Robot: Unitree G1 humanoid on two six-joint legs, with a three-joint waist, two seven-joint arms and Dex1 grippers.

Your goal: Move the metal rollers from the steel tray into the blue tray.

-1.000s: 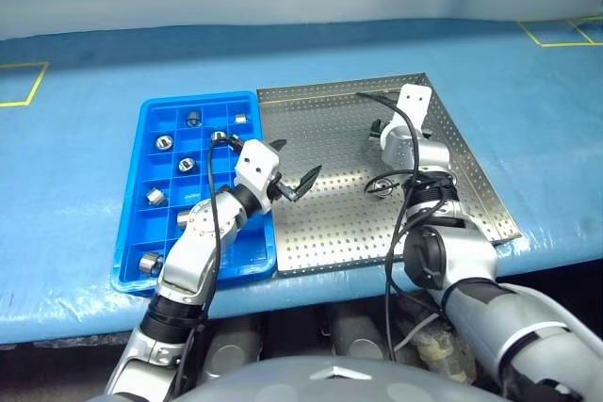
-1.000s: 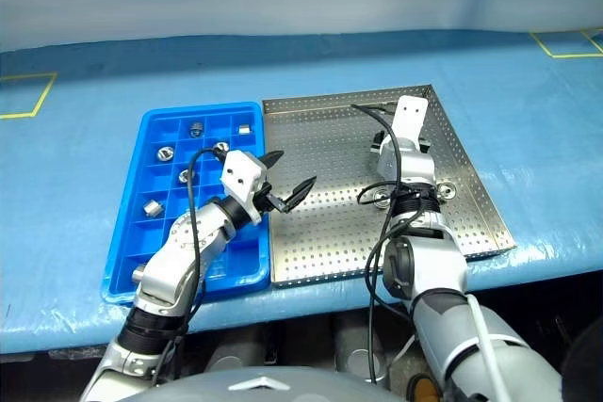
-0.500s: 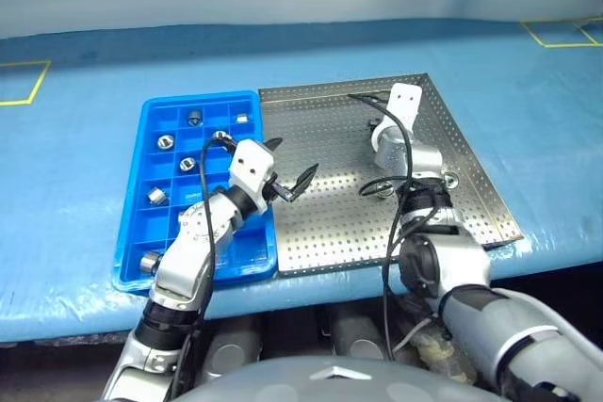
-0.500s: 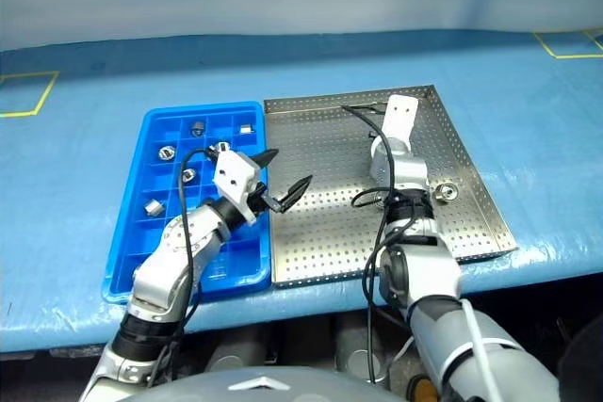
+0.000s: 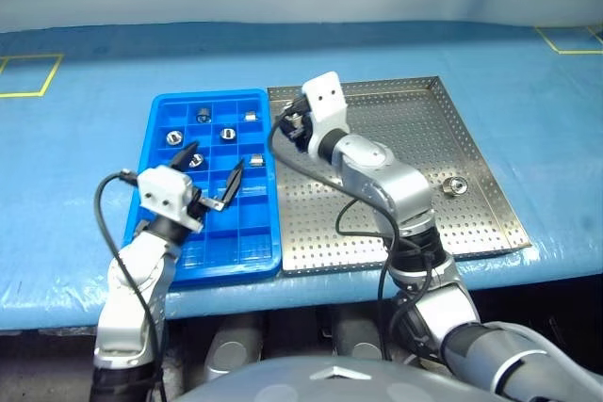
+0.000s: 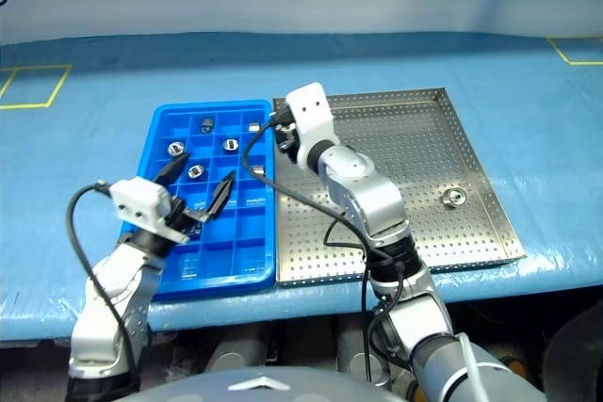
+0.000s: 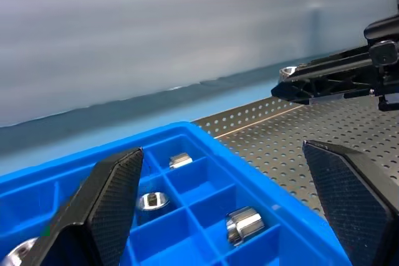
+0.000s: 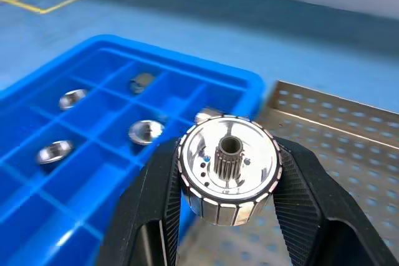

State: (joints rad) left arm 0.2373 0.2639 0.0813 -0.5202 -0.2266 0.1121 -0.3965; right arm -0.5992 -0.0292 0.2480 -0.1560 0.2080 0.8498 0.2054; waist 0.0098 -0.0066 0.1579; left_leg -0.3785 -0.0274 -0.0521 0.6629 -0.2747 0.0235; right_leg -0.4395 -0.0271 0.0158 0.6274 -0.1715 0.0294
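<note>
My right gripper (image 5: 294, 124) is shut on one of the metal rollers (image 8: 229, 175), a shiny disc with a toothed centre hub. It holds the roller in the air over the seam between the steel tray (image 5: 490, 233) and the blue tray (image 5: 141, 223). Another roller (image 5: 455, 185) lies on the steel tray's perforated floor near its right rim. Several rollers sit in the blue tray's far compartments, among them one (image 5: 228, 134) and another (image 5: 174, 137). My left gripper (image 5: 217, 157) hovers open and empty above the middle of the blue tray.
Both trays lie side by side on a blue-covered table (image 5: 85, 138) near its front edge. Yellow tape squares (image 5: 24, 72) mark the cover at the far left and far right. A pale wall runs behind the table.
My right gripper has shut on a roller at the steel tray's right side, lifted it and swung left to the blue tray's edge. My left arm drew back to the left. The head view shifted.
</note>
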